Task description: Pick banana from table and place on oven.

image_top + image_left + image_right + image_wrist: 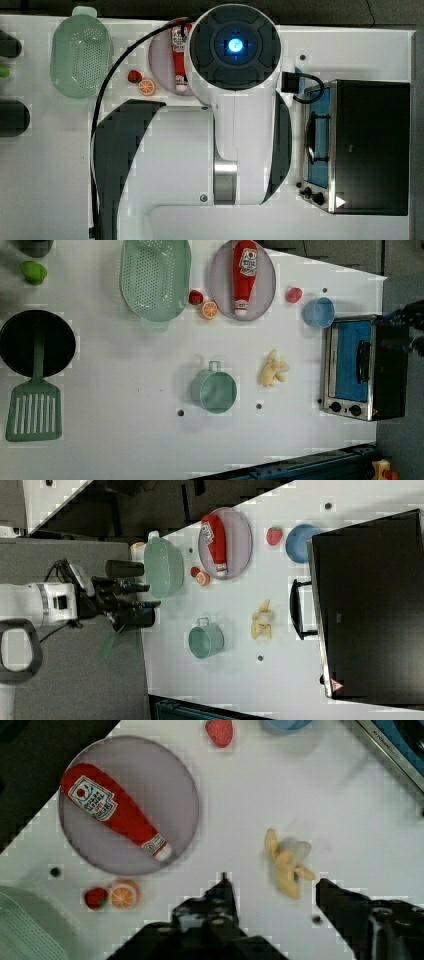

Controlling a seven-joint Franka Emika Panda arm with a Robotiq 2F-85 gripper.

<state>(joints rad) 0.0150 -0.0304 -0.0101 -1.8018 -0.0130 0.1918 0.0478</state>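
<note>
Nothing is done: the banana [272, 371] lies on the table [125, 390], the gripper [272, 890] held wide, empty, the oven [362, 371] top bare.

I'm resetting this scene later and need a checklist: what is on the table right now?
White table: one, under everything.
Toaster oven, black top, blue glass door: one, left view's right edge.
Cream-yellow banana bunch: one, beside oven.
Blue bowl: one, by oven.
Red strawberries: two.
Orange slice: one.
Red ketchup bottle: one, on grey plate.
Green colander: one.
Teal cup: one, centre.
Green spatula, black pan, green fruit: one each.
Black gripper: one, open, above the banana.
</note>
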